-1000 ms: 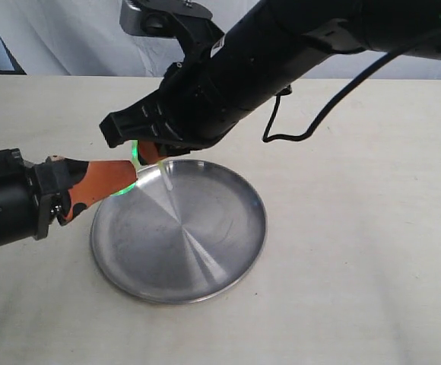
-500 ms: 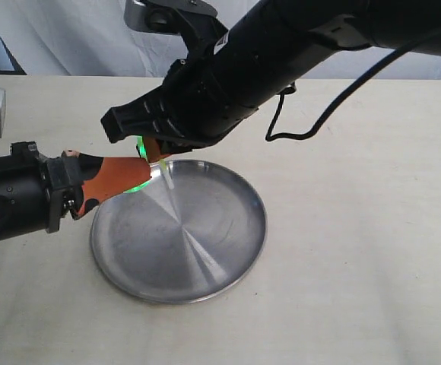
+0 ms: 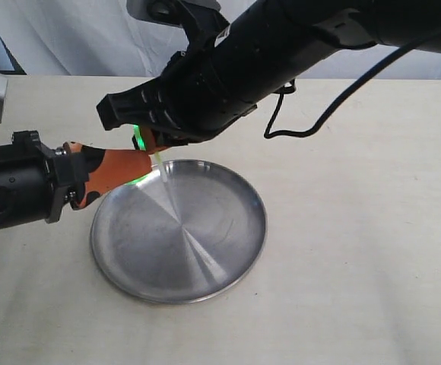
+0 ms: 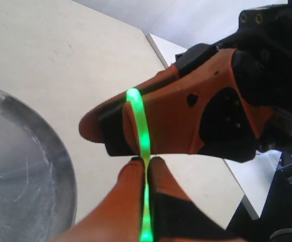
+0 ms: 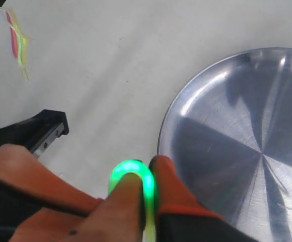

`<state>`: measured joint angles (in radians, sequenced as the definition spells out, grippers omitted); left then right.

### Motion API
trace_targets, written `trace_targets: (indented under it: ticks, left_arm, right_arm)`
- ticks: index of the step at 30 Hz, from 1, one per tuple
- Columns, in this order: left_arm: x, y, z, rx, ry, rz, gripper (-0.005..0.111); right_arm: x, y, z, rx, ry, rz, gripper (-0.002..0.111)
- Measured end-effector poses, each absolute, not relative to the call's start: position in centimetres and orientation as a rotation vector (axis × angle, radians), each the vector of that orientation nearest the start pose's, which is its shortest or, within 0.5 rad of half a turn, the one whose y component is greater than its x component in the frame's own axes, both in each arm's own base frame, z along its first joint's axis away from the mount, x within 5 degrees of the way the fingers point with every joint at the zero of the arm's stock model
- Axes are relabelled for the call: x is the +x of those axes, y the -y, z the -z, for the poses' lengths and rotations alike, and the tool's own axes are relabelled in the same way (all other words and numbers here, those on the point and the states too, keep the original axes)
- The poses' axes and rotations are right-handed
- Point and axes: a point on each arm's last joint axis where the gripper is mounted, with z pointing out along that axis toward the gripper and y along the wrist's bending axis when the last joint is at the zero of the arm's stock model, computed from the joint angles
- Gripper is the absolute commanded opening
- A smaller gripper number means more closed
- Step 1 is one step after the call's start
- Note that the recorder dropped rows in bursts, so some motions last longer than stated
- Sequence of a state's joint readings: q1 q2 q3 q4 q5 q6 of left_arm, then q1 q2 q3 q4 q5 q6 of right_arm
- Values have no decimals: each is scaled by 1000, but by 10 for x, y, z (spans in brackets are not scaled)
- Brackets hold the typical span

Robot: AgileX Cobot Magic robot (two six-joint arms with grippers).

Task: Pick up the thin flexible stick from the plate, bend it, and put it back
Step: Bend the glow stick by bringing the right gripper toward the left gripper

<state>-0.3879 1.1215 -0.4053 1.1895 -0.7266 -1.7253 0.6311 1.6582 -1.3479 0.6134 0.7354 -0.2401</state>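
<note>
The green stick (image 4: 138, 108) is gripped at once by the closed left hand (image 4: 146, 164) and the closed right hand (image 5: 145, 176), set fingertip to fingertip so that a tight arc is forced, high above the table.

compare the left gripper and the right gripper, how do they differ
The left gripper lies nearly level; the right gripper slants down from above, reaching across the middle. At the left gripper the thin flexible stick runs straight out between the fingers; at the right gripper it curls over. Shared: orange fingers, both shut on the stick high above the table.
</note>
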Motion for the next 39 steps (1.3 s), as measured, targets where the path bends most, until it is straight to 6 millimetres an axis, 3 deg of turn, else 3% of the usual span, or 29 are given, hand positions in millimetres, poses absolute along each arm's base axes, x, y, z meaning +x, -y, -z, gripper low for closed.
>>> trace_targets:
  ticks: [39]
  left_arm:
    - [170, 121, -250, 146, -2002, 1237, 0]
  right_arm:
    - [288, -249, -306, -326, -2375, -1076, -1]
